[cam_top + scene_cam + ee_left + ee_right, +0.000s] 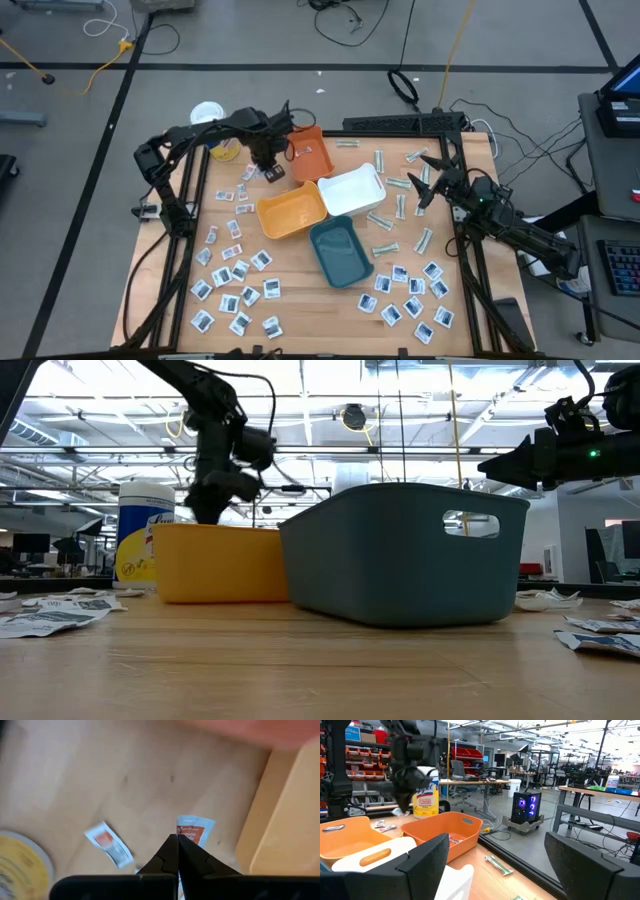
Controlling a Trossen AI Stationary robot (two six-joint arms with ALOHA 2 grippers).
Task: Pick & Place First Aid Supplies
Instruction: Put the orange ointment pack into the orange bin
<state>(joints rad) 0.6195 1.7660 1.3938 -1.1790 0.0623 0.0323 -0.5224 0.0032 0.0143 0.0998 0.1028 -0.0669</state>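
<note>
A white sachet with reddish print (194,831) hangs pinched by its lower edge in the closed left gripper (178,851), above the bench (100,775) just beside the yellow-orange tray (285,825), its long axis pointing away from the fingers, while the right gripper (432,180) waits open, well apart over the pale strips.

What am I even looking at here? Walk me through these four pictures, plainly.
A robot with two dark arms works at a wooden table. One picture looks straight down, one looks level across the tabletop, and two come from cameras on the wrists. In the middle stand four trays: dark orange, white, yellow-orange and teal. Small first aid packets lie scattered on both sides. The left gripper is shut on a white sachet with reddish print, beside the yellow-orange tray. The right gripper waits open over the table's right side.
</note>
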